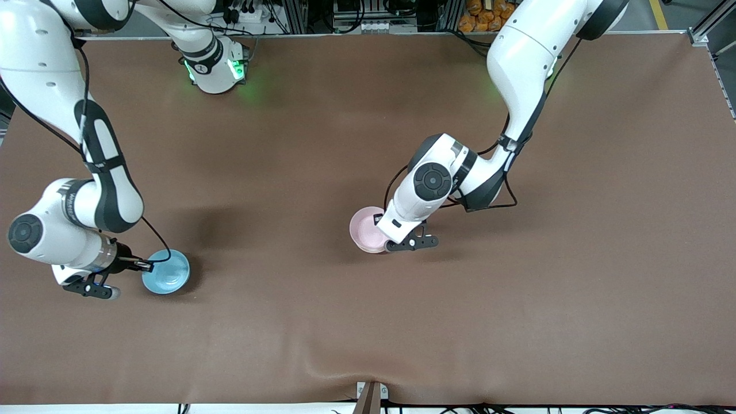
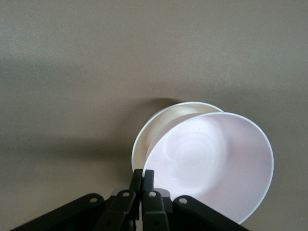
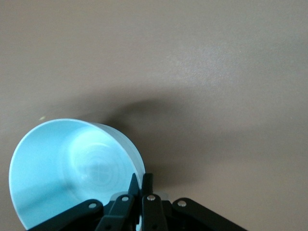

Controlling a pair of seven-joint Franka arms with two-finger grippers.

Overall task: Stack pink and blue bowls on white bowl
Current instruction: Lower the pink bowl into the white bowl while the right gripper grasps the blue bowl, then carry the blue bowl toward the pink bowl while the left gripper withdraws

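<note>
My left gripper (image 1: pixel 380 229) (image 2: pixel 143 173) is shut on the rim of the pale pink bowl (image 1: pixel 365 227) (image 2: pixel 211 159). It holds the bowl tilted and partly inside the white bowl (image 2: pixel 150 131), which stands on the table. In the front view the pink bowl hides the white bowl. My right gripper (image 1: pixel 142 266) (image 3: pixel 142 178) is shut on the rim of the light blue bowl (image 1: pixel 167 272) (image 3: pixel 72 168). It holds that bowl tilted and low at the right arm's end of the table. I cannot tell whether the blue bowl touches the table.
The brown table (image 1: pixel 402 322) is bare around both bowls. A small bracket (image 1: pixel 371 397) sits at the table edge nearest the front camera. The right arm's base (image 1: pixel 215 69) stands at the table's robot side.
</note>
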